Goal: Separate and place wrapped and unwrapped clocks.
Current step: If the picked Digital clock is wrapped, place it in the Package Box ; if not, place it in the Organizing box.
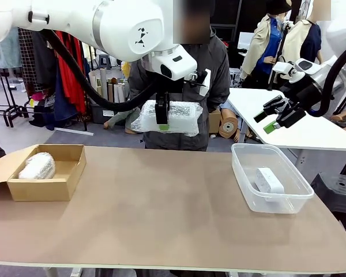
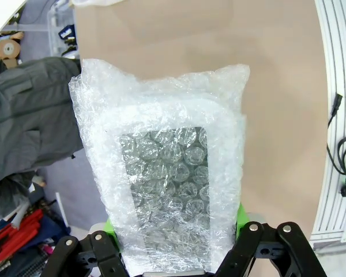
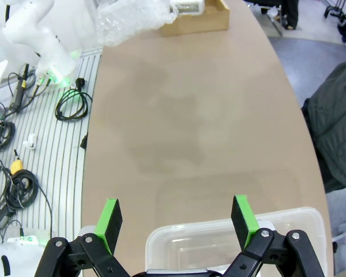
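While held aloft, flat wrapped clock (image 1: 167, 117) — crinkly, bubbled

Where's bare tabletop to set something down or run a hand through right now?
The widest free patch is the table's middle, between the cardboard box holding a wrapped bundle at the left end and the clear bin with the bare clock at the right end. The near edge is bare too. Above the far edge, the left gripper holds a flat wrapped clock.

We see two glossy white robot arms with thick black cables, a small black mark on the left arm's casing, black grippers (image 1: 162, 118) (image 1: 275, 120) tipped with bright green pads, silver screws at the knuckles.
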{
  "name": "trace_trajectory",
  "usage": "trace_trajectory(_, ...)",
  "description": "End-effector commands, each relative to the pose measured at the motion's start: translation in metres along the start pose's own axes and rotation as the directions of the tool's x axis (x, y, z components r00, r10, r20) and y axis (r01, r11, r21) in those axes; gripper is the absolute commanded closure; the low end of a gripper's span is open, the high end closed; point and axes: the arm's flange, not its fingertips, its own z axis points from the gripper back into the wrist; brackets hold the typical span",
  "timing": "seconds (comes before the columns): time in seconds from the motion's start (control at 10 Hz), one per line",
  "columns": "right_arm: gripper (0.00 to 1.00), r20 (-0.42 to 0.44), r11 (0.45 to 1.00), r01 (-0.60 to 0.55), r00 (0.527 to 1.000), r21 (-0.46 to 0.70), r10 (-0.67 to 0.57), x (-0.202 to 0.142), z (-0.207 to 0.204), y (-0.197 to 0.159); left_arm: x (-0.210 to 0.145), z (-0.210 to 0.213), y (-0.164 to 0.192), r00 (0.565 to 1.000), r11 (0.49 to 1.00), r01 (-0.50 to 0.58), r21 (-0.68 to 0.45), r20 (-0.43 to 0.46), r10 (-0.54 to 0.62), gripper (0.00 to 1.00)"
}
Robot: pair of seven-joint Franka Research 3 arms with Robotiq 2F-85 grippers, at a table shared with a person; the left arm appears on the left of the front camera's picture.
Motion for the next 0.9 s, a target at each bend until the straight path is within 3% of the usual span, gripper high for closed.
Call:
trace_trajectory(0.0,0.00,0.001,1.000,0.014,1.000,-0.003,-0.014,0.002,0.001,0.000,-0.001,0.005,-0.001,1.000,1.000,-0.003,0.006,0.003,0.003,1.00)
trace_trajectory(0.6,0.00,0.001,1.000,0.014,1.000,-0.003,-0.014,0.002,0.001,0.000,0.000,0.000,0.000,1.000,1.000,0.000,0.000,0.000,0.000,1.00)
trace_trajectory(0.8,0.00,0.001,1.000,0.014,1.000,-0.003,-0.014,0.002,0.001,0.000,-0.022,0.012,0.016,0.973,0.971,-0.232,0.063,0.011,0.232,1.00)
